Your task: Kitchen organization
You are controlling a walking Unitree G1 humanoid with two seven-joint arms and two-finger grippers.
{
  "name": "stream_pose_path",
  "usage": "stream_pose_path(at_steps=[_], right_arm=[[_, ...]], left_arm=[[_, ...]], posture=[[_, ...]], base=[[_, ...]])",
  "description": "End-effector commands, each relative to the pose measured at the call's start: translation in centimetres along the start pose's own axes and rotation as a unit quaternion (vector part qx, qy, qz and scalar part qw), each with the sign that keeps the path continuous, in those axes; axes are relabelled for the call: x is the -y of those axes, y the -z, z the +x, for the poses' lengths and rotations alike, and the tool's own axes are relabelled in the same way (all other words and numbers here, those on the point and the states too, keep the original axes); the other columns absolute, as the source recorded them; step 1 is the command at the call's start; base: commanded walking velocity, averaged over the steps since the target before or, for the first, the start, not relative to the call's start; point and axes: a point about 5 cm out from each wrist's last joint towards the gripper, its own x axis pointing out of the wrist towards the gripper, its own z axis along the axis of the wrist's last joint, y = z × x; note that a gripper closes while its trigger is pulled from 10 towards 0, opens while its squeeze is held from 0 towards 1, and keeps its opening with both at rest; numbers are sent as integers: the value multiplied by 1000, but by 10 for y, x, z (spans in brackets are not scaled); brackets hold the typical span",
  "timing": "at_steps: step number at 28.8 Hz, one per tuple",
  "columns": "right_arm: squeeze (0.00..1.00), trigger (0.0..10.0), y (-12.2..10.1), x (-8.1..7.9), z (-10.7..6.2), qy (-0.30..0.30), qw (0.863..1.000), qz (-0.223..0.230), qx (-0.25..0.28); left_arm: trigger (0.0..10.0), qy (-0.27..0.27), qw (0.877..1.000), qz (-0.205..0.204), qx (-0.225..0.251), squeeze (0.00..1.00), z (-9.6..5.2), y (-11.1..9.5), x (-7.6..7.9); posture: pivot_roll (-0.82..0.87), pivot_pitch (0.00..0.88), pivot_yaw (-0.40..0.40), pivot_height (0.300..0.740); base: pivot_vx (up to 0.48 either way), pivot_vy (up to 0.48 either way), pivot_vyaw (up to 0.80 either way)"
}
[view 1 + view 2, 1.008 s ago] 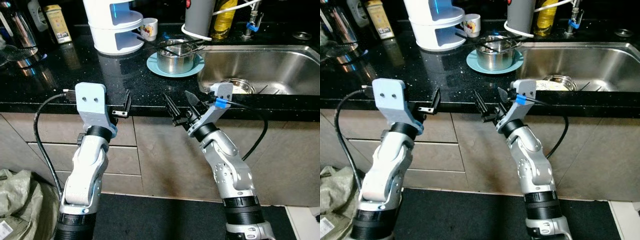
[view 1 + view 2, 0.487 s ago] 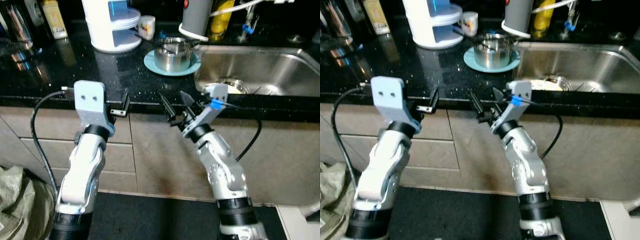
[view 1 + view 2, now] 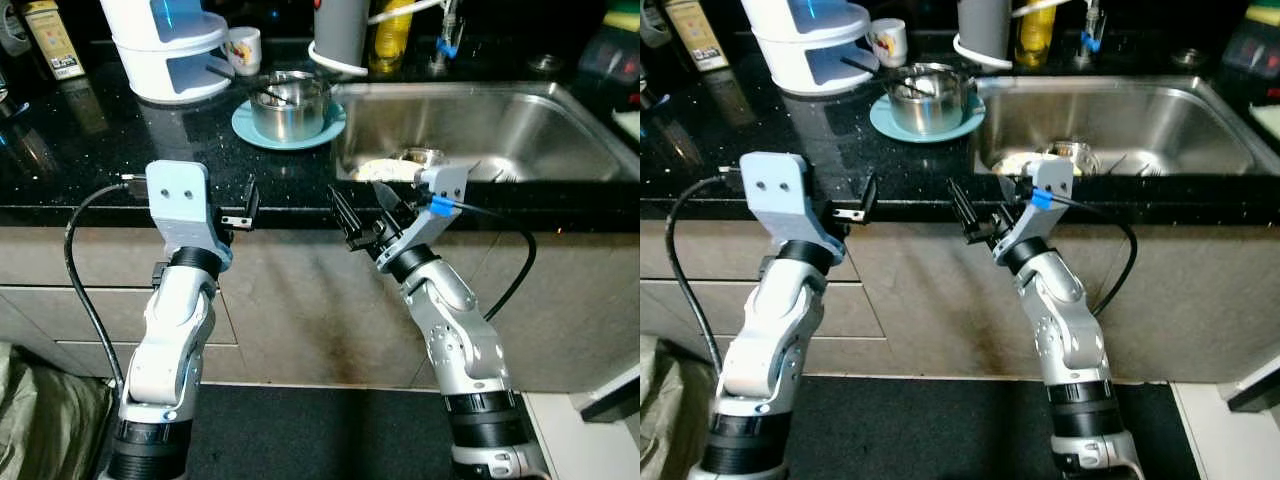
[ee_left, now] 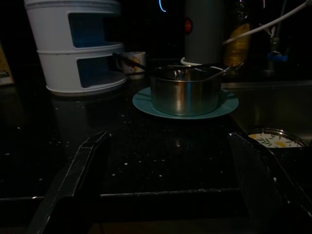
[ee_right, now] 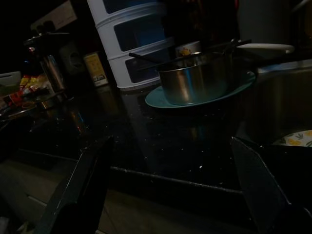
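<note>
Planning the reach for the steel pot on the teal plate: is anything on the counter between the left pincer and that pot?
Nothing visible does. The left pincer hovers open at the counter edge, and the black countertop between it and the steel pot on the teal plate is bare. The white tiered container stands off to the side.

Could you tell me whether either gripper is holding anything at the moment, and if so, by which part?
Nothing is held: the left gripper and right gripper both hang open at the counter edge.
</note>
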Motion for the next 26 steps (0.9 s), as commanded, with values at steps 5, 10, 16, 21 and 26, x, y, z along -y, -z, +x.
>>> stream_pose_path(at_steps=[5,10,16,21,26], right_arm=[[0,10000,-3,2,3,1,1000,6,8],[0,10000,-5,3,4,1,1000,5,12],[0,10000,-4,3,4,3,1000,5,11],[0,10000,-3,3,3,4,1000,5,9],[0,10000,-3,4,2,5,1000,4,9]], left_arm=[[10000,-3,1000,7,18,0,4,-10,-8],[10000,-5,1000,12,25,0,6,-14,-12],[10000,-4,1000,1,28,0,5,-14,-10],[10000,12,1000,11,26,0,4,-13,-5],[10000,3,1000,-10,25,0,4,-12,-4]], posture=[[56,0,-12,740],[56,0,-11,740],[56,0,-8,740],[53,0,-5,740],[51,0,-5,740]], base=[[0,0,0],[49,0,0],[82,0,0],[0,-63,0],[0,-288,0]])
